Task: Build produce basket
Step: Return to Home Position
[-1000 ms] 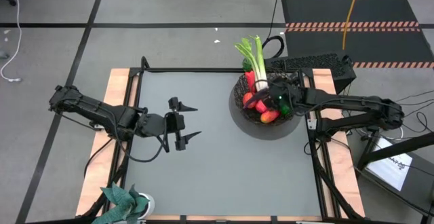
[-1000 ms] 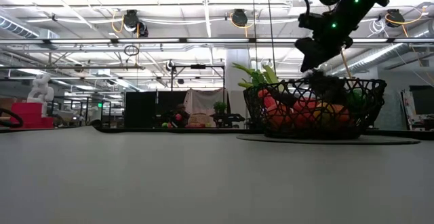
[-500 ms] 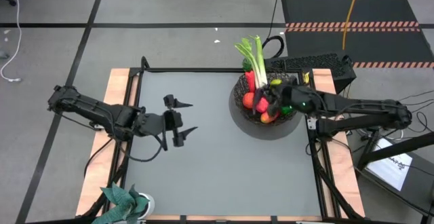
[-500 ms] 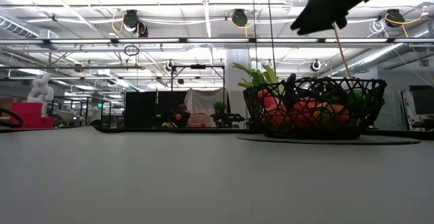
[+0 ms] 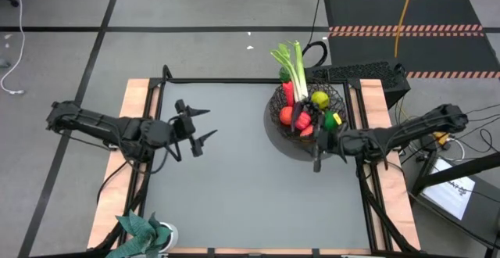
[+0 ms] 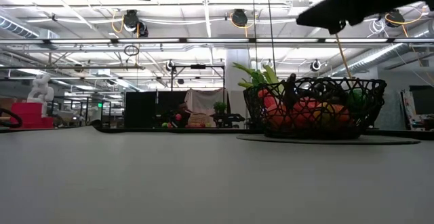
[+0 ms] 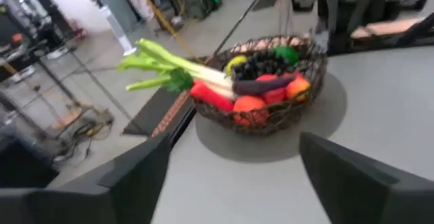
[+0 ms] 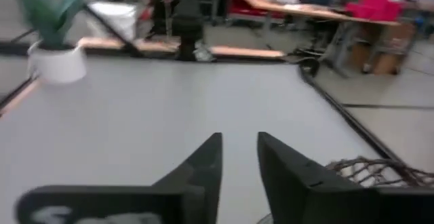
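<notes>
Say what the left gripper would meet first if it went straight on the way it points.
Most likely the basket: in the left wrist view it lies straight ahead of the left gripper, with only bare table between. Height is unclear, so it might hit the rim or the produce.

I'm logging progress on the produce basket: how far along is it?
Done: the basket holds the leek, grapes and other produce. In hand: nothing; the left gripper, fingers open, hangs over the left of the table, the right gripper, fingers slightly apart, beside the basket. Left: apparently only parking both arms.
</notes>
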Controlling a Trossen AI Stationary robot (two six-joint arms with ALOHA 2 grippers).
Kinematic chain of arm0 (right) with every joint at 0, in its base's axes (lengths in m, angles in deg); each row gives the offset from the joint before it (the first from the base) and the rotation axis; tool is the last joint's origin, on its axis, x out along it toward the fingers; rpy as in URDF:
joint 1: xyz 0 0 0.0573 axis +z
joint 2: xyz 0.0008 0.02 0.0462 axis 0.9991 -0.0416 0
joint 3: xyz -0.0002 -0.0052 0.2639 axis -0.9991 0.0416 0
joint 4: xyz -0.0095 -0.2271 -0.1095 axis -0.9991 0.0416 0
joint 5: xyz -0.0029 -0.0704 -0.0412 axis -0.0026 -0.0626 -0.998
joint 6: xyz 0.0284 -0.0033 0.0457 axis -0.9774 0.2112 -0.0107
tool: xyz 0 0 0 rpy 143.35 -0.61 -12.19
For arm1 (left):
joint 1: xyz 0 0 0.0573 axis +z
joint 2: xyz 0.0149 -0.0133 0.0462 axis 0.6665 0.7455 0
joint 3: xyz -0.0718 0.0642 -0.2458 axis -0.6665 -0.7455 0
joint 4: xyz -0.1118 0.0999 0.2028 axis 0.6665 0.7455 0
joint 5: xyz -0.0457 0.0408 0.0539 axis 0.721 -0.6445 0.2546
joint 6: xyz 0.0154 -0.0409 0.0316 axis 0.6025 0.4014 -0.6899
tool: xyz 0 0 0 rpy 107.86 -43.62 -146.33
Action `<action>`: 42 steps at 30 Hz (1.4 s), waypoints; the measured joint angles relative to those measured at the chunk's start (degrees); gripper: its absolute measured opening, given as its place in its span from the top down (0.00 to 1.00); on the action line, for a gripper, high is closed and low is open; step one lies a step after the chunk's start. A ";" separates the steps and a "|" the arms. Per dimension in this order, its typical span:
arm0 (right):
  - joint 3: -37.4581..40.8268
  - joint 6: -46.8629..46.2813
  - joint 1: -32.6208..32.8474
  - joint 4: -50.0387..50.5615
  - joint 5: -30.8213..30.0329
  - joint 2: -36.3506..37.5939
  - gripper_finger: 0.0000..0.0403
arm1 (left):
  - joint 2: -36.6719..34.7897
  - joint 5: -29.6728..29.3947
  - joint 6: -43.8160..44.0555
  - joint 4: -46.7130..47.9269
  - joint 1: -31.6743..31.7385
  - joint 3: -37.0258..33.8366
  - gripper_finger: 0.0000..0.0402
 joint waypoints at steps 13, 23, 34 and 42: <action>14.19 6.34 -0.95 -15.08 7.85 4.63 0.98 | -2.54 2.25 -2.29 5.23 3.37 -4.57 0.77; 19.57 7.12 -6.46 -16.12 19.19 15.23 1.00 | -2.60 3.01 0.39 5.47 4.68 -4.57 0.98; 22.55 7.66 -9.00 -9.00 20.77 29.74 1.00 | -3.52 3.12 1.46 5.68 2.20 -4.55 0.99; 22.55 6.67 -9.00 -0.08 20.77 39.79 1.00 | -8.57 4.68 0.95 5.56 0.90 -5.55 0.98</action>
